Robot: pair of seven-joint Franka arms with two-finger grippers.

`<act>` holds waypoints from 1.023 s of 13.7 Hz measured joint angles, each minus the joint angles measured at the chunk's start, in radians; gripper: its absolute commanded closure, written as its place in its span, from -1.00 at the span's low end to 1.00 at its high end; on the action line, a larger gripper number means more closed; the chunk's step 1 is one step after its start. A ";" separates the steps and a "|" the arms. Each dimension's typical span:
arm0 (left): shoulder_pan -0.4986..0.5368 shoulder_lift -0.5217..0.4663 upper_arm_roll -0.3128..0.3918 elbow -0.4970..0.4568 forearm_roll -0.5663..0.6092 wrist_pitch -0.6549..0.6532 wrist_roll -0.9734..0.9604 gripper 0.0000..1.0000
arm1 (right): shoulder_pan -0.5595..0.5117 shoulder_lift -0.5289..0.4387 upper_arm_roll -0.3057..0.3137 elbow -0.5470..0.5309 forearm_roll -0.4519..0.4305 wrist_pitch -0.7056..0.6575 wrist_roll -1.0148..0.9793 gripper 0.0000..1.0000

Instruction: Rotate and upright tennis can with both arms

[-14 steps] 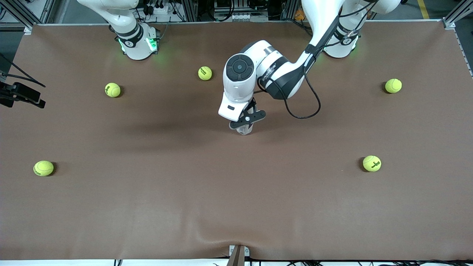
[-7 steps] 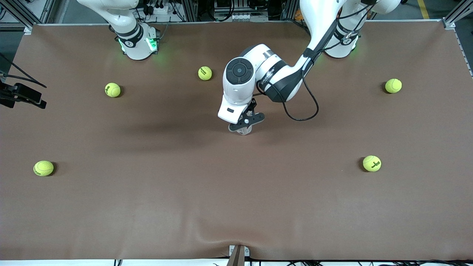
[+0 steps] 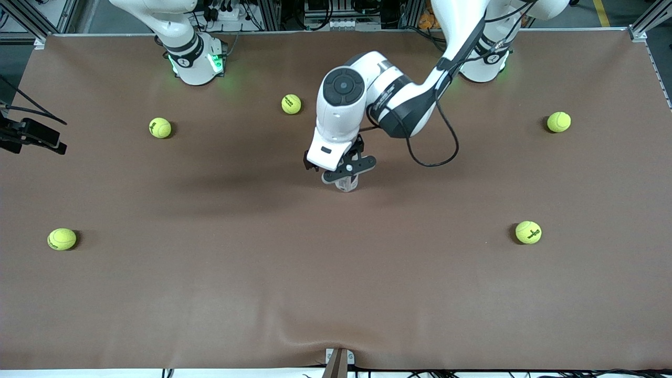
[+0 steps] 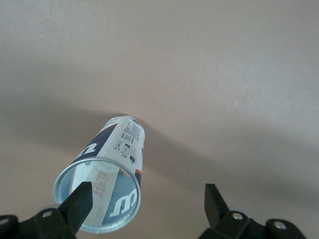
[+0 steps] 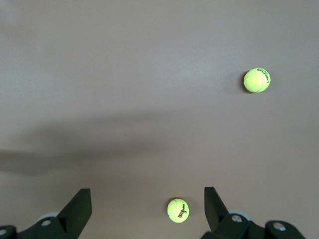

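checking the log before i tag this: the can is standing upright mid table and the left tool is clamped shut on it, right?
Not quite. The tennis can does stand upright mid table, but the left tool is open, not clamped on it. The left wrist view shows its fingers spread wide, with the can's open rim beside one finger and a clear gap to the other.

You see a brown mat [image 3: 210,294] covering the surface, aluminium frame rails [image 3: 31,16] and cabling [image 3: 336,13] along its robot-side edge.
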 measured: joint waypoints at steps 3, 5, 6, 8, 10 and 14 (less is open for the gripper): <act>0.034 -0.030 0.006 0.003 0.000 -0.004 0.000 -1.00 | 0.001 0.000 0.000 0.002 0.000 0.000 0.000 -1.00; 0.082 -0.042 0.007 0.004 0.001 -0.007 0.006 -1.00 | 0.001 -0.001 0.000 0.012 0.000 -0.001 0.000 -1.00; 0.112 -0.049 0.008 0.005 0.001 -0.007 0.023 -1.00 | 0.001 -0.001 0.001 0.017 0.000 -0.004 0.000 -1.00; 0.171 -0.069 0.008 0.007 0.001 -0.015 0.069 -1.00 | 0.005 -0.002 0.003 0.022 0.000 -0.030 0.000 -1.00; 0.215 -0.086 0.008 0.007 0.001 -0.045 0.122 -1.00 | 0.021 -0.008 0.006 0.023 0.000 -0.064 0.013 -1.00; 0.293 -0.109 -0.003 0.007 0.001 -0.053 0.188 -1.00 | 0.111 -0.041 0.013 0.022 0.000 -0.110 0.021 -1.00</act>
